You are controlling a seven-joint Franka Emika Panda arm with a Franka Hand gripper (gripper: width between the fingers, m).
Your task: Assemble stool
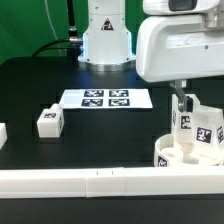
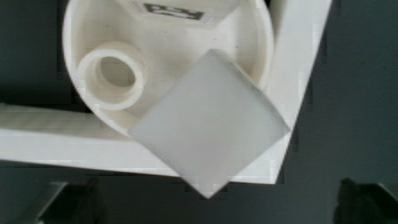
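Observation:
The white round stool seat [image 1: 172, 157] lies at the exterior view's lower right, against the white rail bars. Two tagged white legs [image 1: 184, 122] [image 1: 208, 136] stand upright on it. A third tagged leg [image 1: 48, 122] lies loose on the table at the left. My gripper [image 1: 181, 102] hangs just above the nearer standing leg. In the wrist view the seat [image 2: 178, 45] shows an empty socket hole [image 2: 111, 76], and a leg [image 2: 210, 122] shows end-on as a pale diamond. My gripper [image 2: 214, 206] is open, with its dark fingers [image 2: 64, 202] wide apart on either side of the leg's tip.
The marker board [image 1: 105, 98] lies flat behind the middle of the table. Long white rail bars [image 1: 95, 183] run along the front and form a corner round the seat [image 2: 39, 128]. A white piece [image 1: 3, 132] is cut off at the left edge. The arm's base [image 1: 105, 40] stands behind.

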